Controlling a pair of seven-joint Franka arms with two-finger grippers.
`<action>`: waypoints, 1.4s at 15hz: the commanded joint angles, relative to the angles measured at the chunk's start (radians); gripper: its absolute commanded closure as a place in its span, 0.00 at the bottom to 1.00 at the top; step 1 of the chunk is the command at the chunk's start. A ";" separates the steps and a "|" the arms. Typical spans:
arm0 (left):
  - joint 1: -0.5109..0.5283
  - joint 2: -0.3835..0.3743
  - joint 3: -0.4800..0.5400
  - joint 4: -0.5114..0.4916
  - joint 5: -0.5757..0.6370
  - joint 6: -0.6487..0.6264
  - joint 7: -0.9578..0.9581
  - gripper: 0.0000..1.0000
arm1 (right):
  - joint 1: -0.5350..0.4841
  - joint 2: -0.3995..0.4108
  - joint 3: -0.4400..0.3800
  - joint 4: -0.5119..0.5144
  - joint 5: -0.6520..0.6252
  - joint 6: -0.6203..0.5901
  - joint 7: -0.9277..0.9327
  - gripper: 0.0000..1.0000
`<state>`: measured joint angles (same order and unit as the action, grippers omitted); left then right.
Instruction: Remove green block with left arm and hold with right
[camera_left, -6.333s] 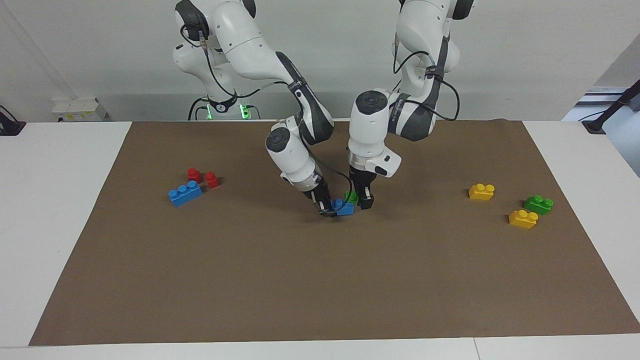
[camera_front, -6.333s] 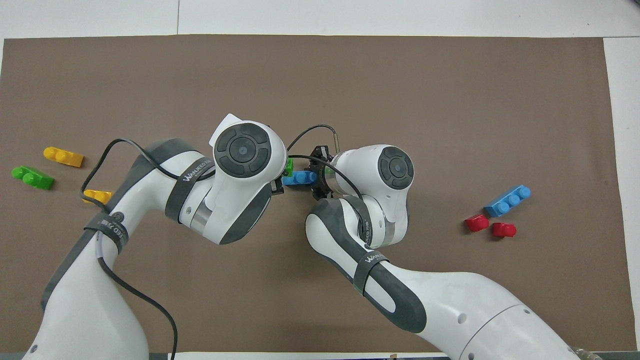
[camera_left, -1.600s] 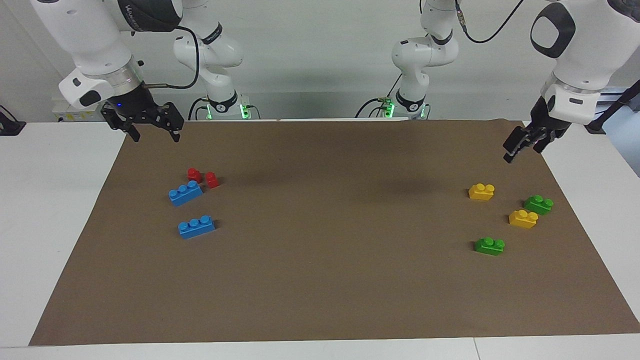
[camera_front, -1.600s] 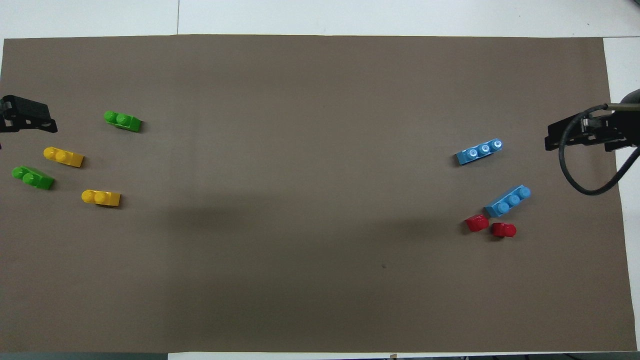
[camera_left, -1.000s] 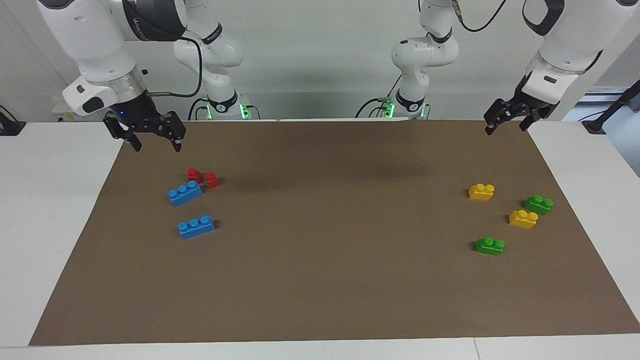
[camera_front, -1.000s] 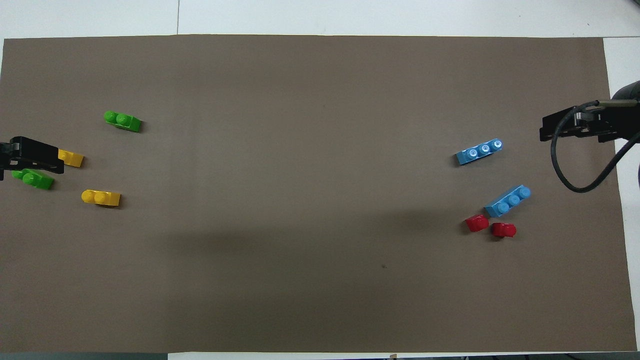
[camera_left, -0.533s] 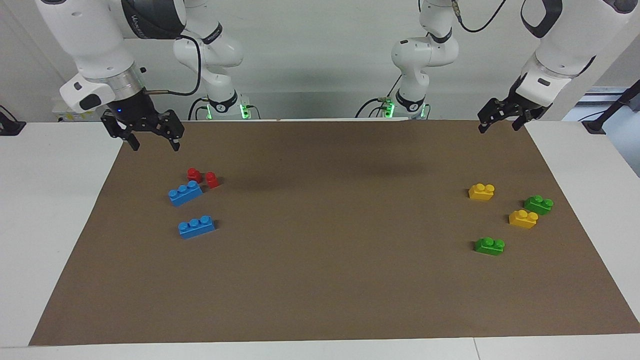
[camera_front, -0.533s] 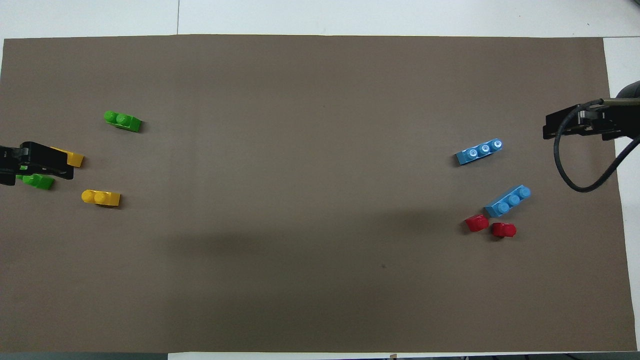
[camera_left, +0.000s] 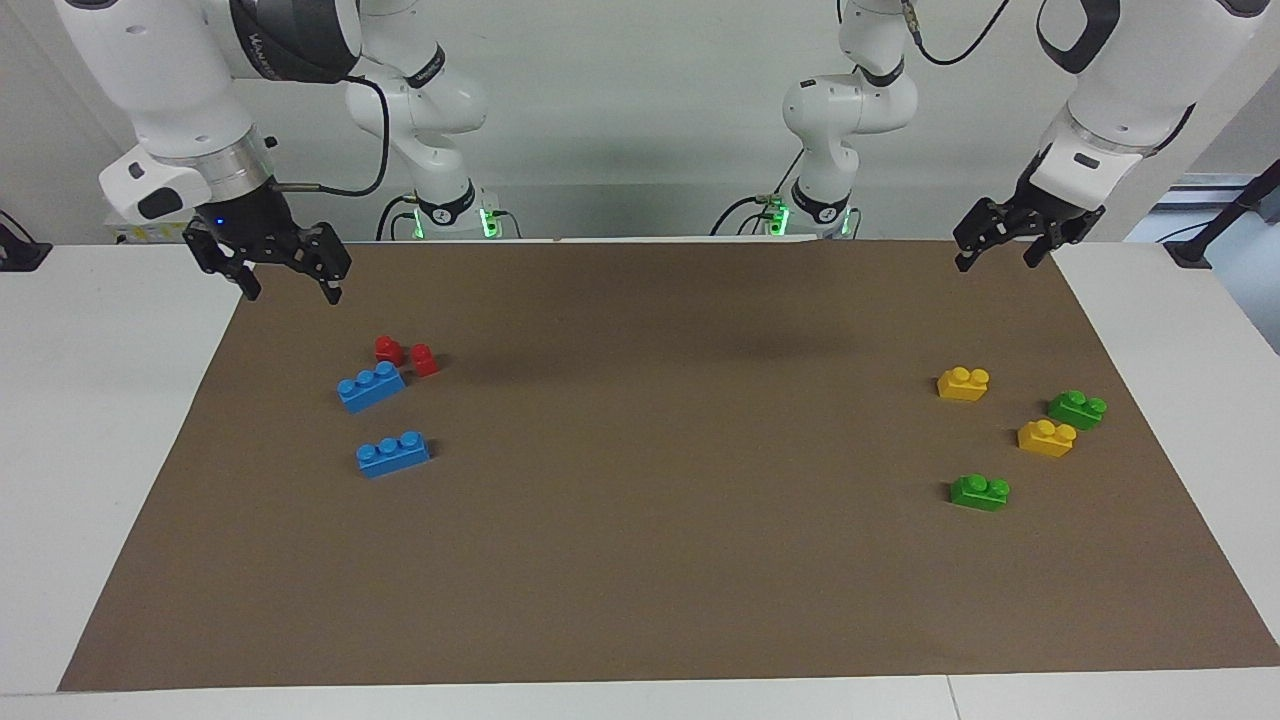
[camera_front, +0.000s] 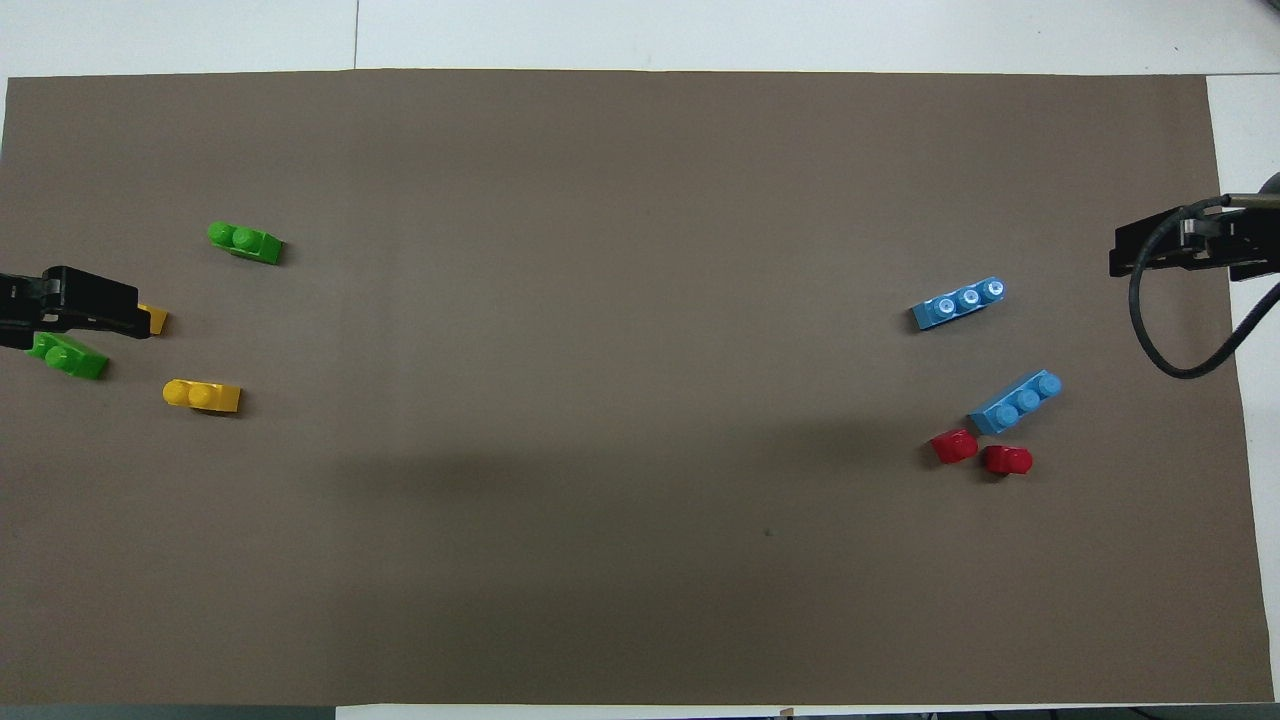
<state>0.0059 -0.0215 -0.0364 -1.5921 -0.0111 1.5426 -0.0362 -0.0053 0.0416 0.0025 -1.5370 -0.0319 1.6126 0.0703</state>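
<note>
Pincers hang open and empty, both raised. The left pincer (camera_left: 992, 243) is over the mat's edge at the left arm's end; the right pincer (camera_left: 268, 262) is over the mat's edge at the right arm's end.

The green block (camera_left: 979, 491) lies alone on the brown mat (camera_left: 640, 560), farther from the robots than the two yellow bricks (camera_left: 963, 383) and the second green brick (camera_left: 1077, 409) near it. At the right arm's end lie two blue bricks (camera_left: 393, 454) and two red pieces (camera_left: 388, 349), touching nothing green. The white tabletop (camera_left: 80, 450) carries the mat.
</note>
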 joint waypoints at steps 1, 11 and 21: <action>-0.015 0.008 0.004 0.011 0.033 0.021 0.009 0.00 | 0.010 -0.005 -0.003 -0.001 -0.011 -0.011 0.008 0.00; -0.008 -0.003 0.015 0.012 -0.018 0.008 0.010 0.00 | 0.010 -0.012 -0.001 0.000 0.035 -0.119 0.000 0.00; 0.002 -0.006 0.015 0.004 -0.018 0.016 0.016 0.00 | 0.011 -0.012 -0.001 -0.002 0.033 -0.112 0.005 0.00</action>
<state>0.0066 -0.0219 -0.0277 -1.5874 -0.0209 1.5528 -0.0362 0.0065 0.0395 0.0031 -1.5368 -0.0192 1.5056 0.0703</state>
